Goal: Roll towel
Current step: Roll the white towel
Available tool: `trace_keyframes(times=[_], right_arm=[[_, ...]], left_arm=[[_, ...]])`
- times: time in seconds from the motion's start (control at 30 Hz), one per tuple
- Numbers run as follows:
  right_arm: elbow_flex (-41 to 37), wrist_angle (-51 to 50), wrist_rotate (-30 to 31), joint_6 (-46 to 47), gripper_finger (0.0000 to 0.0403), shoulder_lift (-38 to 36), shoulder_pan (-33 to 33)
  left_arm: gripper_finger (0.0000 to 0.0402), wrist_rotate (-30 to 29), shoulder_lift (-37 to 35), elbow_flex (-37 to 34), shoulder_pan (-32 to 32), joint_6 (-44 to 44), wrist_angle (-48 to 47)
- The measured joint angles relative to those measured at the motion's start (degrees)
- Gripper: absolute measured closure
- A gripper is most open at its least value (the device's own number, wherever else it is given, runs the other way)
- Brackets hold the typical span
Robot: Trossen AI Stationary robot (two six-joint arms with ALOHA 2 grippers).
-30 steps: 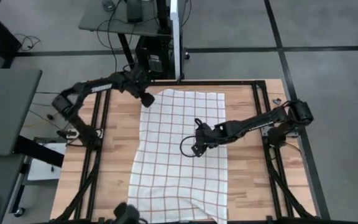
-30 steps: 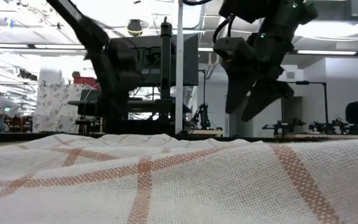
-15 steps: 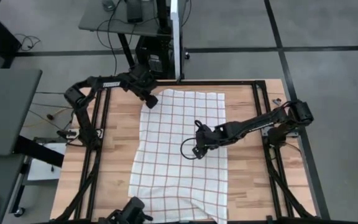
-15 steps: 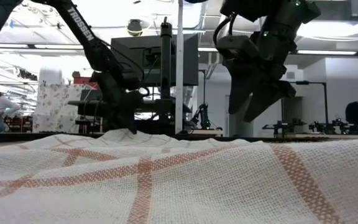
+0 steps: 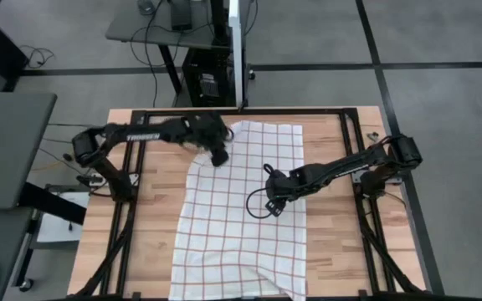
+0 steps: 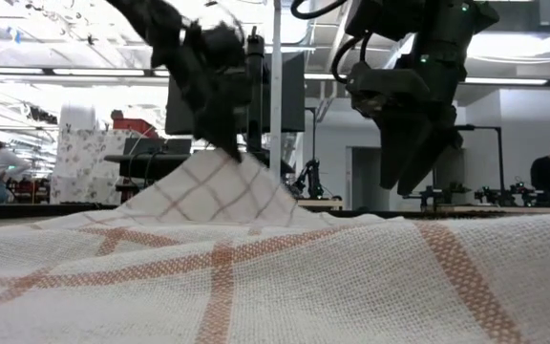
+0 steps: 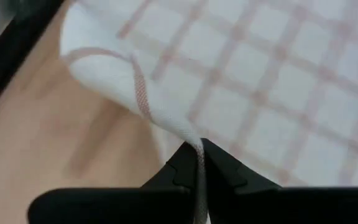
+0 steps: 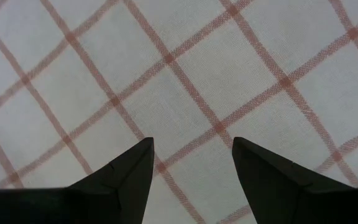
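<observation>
A white towel (image 5: 249, 226) with red checks lies spread on the wooden table (image 5: 153, 226), its length running from the far edge to the near edge. My left gripper (image 5: 218, 158) is shut on the towel's far left corner, over the towel's far part. In the low view that corner stands up as a peak (image 6: 220, 177) under the left gripper (image 6: 225, 143). My right gripper (image 5: 268, 207) hovers open just above the towel's middle, and the right wrist view shows only flat checked cloth (image 8: 185, 81) between its fingers. My left gripper pinches the towel's far left corner (image 7: 191, 142) between its two shut fingers, slanting down from the table's left. The cloth runs into the fingers as a narrow fold. The corner is lifted clear and drawn inward, while the cloth below slopes down like a tent to the rest on the table.
Black frame rails run along the table's left side (image 5: 132, 209) and right side (image 5: 366, 234). Bare wood lies left of the towel (image 5: 161, 201) and right of it (image 5: 329, 226). A white upright post (image 5: 234, 50) stands behind the far edge.
My left gripper has shut on the towel's far left corner, then gone up and toward the table's right and near side. The corner has lifted off the wood and moved in over the towel, forming a raised peak, while the rest of the towel has stayed flat.
</observation>
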Motion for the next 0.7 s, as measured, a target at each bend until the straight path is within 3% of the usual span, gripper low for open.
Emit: trace_keyframes(times=[0.17, 0.3, 0.5, 0.63, 0.7], right_arm=[[0.0, 0.0, 0.0, -2.2, 0.0190, 0.0, 0.0], [0.0, 0.0, -0.6, -2.9, 0.0190, 0.0, 0.0], [0.0, -0.8, -1.9, -3.3, 0.0190, 0.0, 0.0], [0.0, -0.7, -2.0, -3.3, 0.0190, 0.0, 0.0], [0.0, -0.7, -2.0, -3.1, 0.0190, 0.0, -0.1]], left_arm=[[0.0392, -0.5, 4.8, 0.0, -9.3, -1.5, 2.3], [0.0353, 1.0, 9.0, -0.1, -12.4, -1.6, 2.5], [0.0281, 0.2, 6.0, 3.7, -10.5, 1.2, -5.4], [0.0258, -0.4, 1.9, 5.4, -7.3, 2.3, -3.4], [0.0252, 3.4, 1.0, 5.5, -5.1, 1.6, -1.1]])
